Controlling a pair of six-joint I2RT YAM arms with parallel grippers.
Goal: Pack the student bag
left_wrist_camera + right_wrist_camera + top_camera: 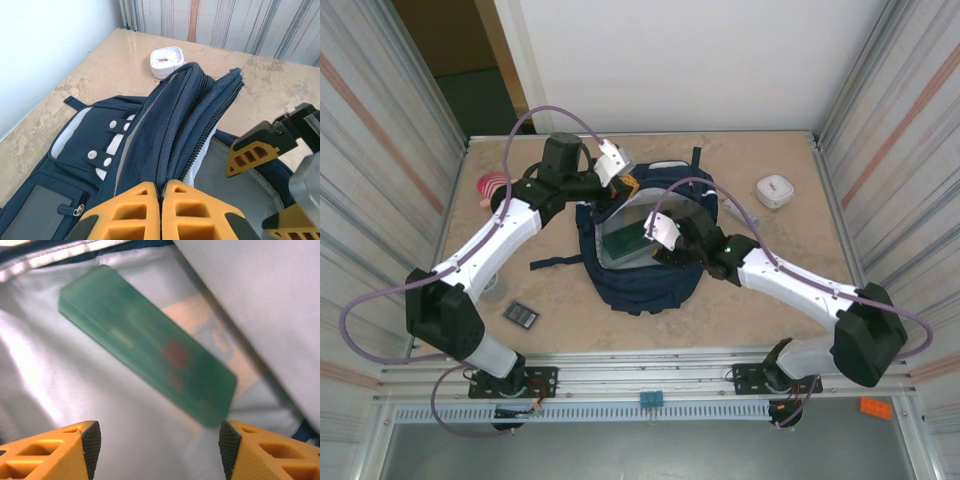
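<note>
The student bag [645, 290] lies mid-table with its mouth wide open, showing smooth pale grey lining. A flat green box [150, 352] with rounded corners rests on that lining, its markings too blurred to read. The left gripper [161, 192] is clamped on the bag's navy zippered rim at about 12 o'clock. The right gripper [157, 440] hangs over the box with its jaws apart.

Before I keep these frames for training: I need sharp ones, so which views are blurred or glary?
Right wrist view: the translucent green flat rectangular box is smeared soft, while the right pincer is crisp. Left wrist view: sharp on the navy-blue fabric backpack, the pale wall at left bright and featureless. Top external view: even light, no blur.
</note>
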